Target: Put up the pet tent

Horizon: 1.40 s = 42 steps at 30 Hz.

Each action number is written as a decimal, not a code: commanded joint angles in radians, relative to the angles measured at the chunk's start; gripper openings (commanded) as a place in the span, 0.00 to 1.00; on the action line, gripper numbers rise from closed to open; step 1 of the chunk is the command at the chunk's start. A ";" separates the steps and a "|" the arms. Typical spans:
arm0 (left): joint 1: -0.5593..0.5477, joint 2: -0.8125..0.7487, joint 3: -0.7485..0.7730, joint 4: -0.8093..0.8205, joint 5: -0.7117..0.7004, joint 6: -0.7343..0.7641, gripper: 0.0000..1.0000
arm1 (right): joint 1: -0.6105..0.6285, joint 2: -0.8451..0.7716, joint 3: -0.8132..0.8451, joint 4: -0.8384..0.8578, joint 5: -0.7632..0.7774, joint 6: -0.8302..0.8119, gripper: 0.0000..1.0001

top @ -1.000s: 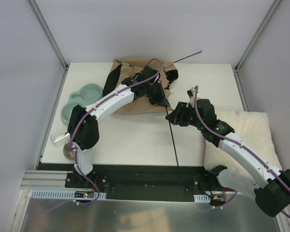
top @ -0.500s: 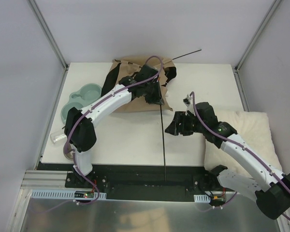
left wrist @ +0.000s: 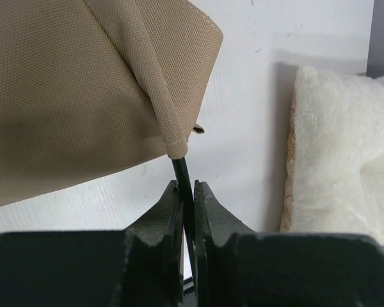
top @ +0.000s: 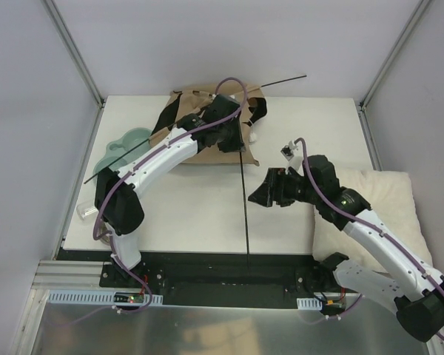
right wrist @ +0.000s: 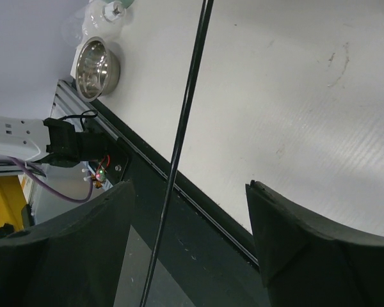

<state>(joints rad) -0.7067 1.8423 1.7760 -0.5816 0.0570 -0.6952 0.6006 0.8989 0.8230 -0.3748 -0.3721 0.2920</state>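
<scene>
The tan pet tent (top: pixel 200 151) with black trim lies slack at the back middle of the table. My left gripper (top: pixel 239 148) is at its right front corner, shut on a thin black pole (top: pixel 244 207) that runs toward the table's front edge. In the left wrist view the jaws (left wrist: pixel 187 185) pinch the pole (left wrist: pixel 181 167) just below the tan fabric sleeve (left wrist: pixel 169 125) it enters. My right gripper (top: pixel 257 196) is open just right of the pole. The pole (right wrist: pixel 191 83) passes just ahead of its fingertips without touching. A second pole (top: pixel 133 154) crosses the tent diagonally.
A fluffy cream cushion (top: pixel 370 203) lies at the right; it also shows in the left wrist view (left wrist: pixel 345 147). A green double bowl (top: pixel 117 151) sits at the left, a clear cup (top: pixel 85 211) and a steel bowl (right wrist: pixel 96 59) near the front left corner.
My left gripper has moved back and left with the tent corner and pole. The second pole now sticks out left over the green bowl. My right gripper has shifted toward the front.
</scene>
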 commanded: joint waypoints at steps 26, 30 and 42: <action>0.082 -0.212 -0.009 0.097 -0.257 0.138 0.00 | 0.243 0.359 0.301 0.047 0.107 -0.079 0.00; 0.104 -0.256 -0.044 0.103 -0.243 0.177 0.15 | 0.261 0.423 0.427 -0.022 0.113 -0.080 0.00; 0.165 -0.423 -0.174 0.128 -0.149 0.230 0.80 | 0.289 0.584 0.660 -0.070 0.156 0.033 0.00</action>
<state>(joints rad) -0.5476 1.4830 1.6371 -0.4896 -0.1280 -0.5034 0.8925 1.4532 1.4040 -0.4931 -0.2802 0.2974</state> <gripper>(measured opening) 0.774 0.058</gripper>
